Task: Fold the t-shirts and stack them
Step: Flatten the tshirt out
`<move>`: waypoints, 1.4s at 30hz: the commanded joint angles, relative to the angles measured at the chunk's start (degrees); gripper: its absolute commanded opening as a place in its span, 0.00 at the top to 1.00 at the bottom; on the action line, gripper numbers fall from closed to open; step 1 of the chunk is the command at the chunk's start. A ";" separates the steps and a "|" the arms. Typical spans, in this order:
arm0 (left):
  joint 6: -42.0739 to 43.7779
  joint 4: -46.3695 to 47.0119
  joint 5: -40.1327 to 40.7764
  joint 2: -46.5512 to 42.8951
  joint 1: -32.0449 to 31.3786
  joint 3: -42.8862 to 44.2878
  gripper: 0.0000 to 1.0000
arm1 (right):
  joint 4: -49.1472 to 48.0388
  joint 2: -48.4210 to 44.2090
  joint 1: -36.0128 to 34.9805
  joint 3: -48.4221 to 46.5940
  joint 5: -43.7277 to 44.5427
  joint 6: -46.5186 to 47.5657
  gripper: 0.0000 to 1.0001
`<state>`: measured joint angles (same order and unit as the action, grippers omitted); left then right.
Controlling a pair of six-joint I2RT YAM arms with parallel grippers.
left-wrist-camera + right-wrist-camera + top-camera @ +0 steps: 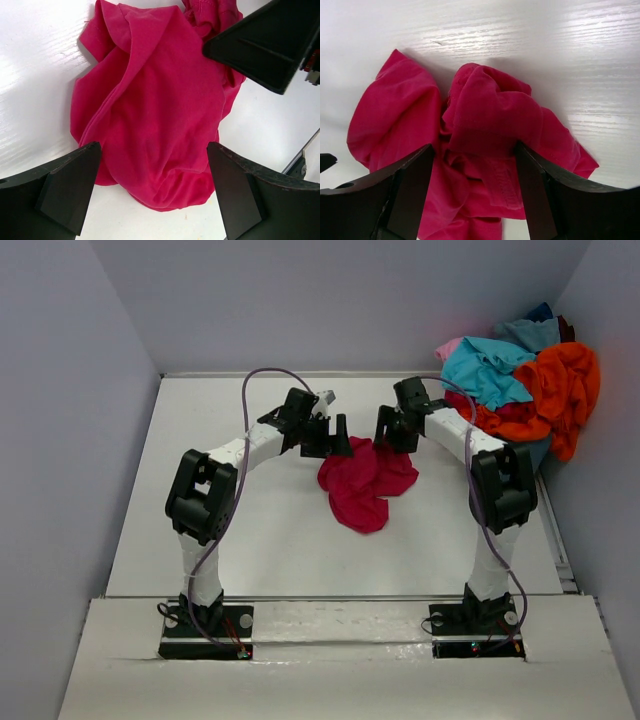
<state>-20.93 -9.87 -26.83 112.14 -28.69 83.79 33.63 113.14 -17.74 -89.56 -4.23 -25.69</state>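
Crimson t-shirt [362, 485]: lies crumpled in a loose heap on the counter [250, 530], about mid-way across it, between the two arms.
Cloth: plain crimson-magenta and soft, bunched into deep folds and lobes; a stitched hem shows in the right wrist view.
Left end effector [338, 448]: fingers spread wide, poised over the heap's far-left edge, with cloth below the gap; whether it touches, I cannot tell.
Right end effector [398, 444]: fingers apart, set either side of a raised fold, with cloth lying against both inner faces.
Other t-shirts [520, 390]: a jumbled pile in the far right corner, orange [565, 385] and turquoise [485, 370] on top, pink [450, 347] and dark blue [540, 312] at the back.
Counter surface: white, with a faint wood grain.
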 commanded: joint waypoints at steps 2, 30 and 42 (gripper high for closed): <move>0.54 -0.24 0.37 -0.87 0.21 1.29 0.01 | 0.65 1.82 -0.98 -4.30 0.98 1.35 0.34; 4.67 -5.95 15.22 -6.21 0.21 7.08 0.01 | 9.70 -15.67 -6.08 -14.41 2.30 6.09 0.93; 10.38 -14.39 31.04 -14.83 0.21 21.59 0.01 | 11.11 -23.84 -13.54 -21.53 -0.96 8.55 0.93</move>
<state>-13.30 -21.47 -2.44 104.25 -28.64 100.27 44.91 93.34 -27.88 -107.24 -3.84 -19.42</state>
